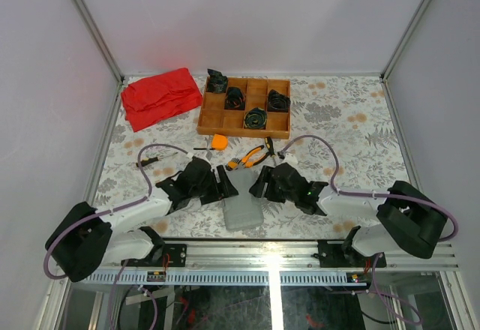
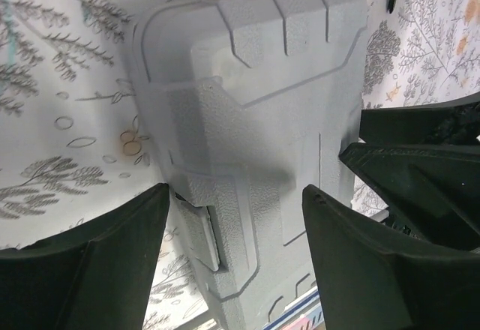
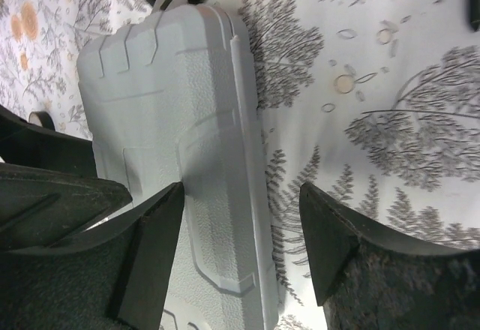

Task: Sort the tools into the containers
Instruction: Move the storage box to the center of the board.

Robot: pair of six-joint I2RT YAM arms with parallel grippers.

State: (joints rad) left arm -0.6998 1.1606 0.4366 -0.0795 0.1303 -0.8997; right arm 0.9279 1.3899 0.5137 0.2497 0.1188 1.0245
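The closed grey case [image 1: 244, 208] lies flat between my two grippers near the front edge. My left gripper [image 1: 227, 185] is open; in the left wrist view its jaws [image 2: 236, 191] straddle the latch side of the case [image 2: 255, 112]. My right gripper [image 1: 259, 185] is open too, its jaws [image 3: 241, 188] straddling the other long edge of the case [image 3: 180, 105]. Neither holds anything. Behind the case lie orange-handled pliers [image 1: 250, 157], a round orange tape measure [image 1: 219, 142], a black-and-yellow screwdriver [image 1: 268, 148] and another screwdriver [image 1: 147, 161] at the left.
A brown wooden compartment tray [image 1: 217, 124] with black coiled bundles stands at the back centre. A crumpled red cloth [image 1: 160, 96] lies at the back left. Both arms' cables arc over the floral table cover.
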